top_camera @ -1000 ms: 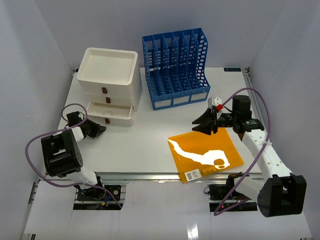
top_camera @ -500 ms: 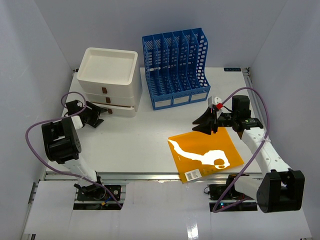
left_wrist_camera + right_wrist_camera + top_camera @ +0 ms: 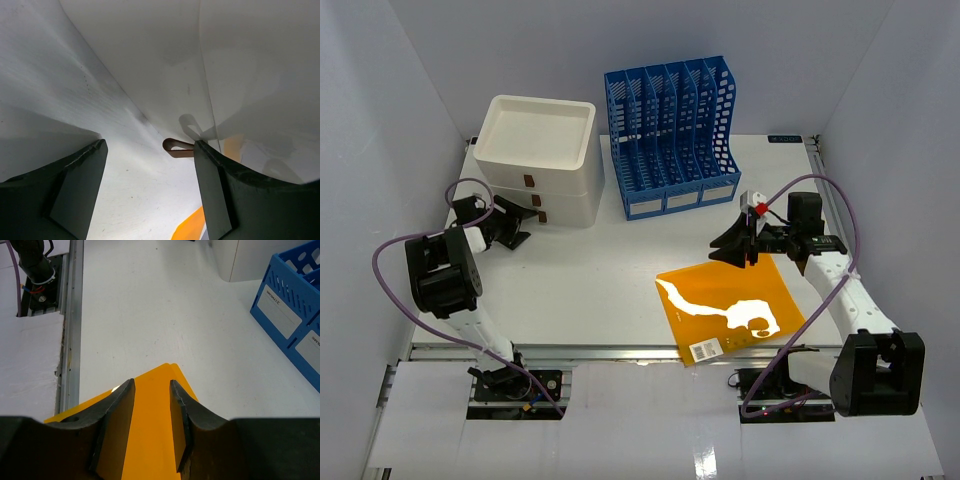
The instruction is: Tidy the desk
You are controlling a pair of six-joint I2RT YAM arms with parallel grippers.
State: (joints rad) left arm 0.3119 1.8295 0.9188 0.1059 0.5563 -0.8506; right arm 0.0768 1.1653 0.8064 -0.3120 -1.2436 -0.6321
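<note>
The desk [image 3: 620, 285] is a white tabletop with metal rails. On its right part lies an orange folder [image 3: 730, 310] with a white shape and a barcode label. My right gripper [image 3: 728, 250] hovers over the folder's far edge; in the right wrist view its fingers [image 3: 120, 405] stand a little apart, with the orange folder [image 3: 150, 440] showing below them and nothing between them. My left gripper [image 3: 517, 225] is open in front of the lowest drawer of the white drawer unit [image 3: 535, 150]. In the left wrist view the drawer's brown handle tab [image 3: 177, 147] lies just beside my right finger [image 3: 212, 190].
A blue file rack [image 3: 670, 130] with several slots stands at the back centre, right of the drawer unit. The unit's top tray is open to above, and its drawers sit flush. White walls close in the left, right and back sides.
The lowest drawer, pulled out a second ago, now sits pushed in. My left gripper moved toward the unit with it and opened. The right arm has barely shifted.
</note>
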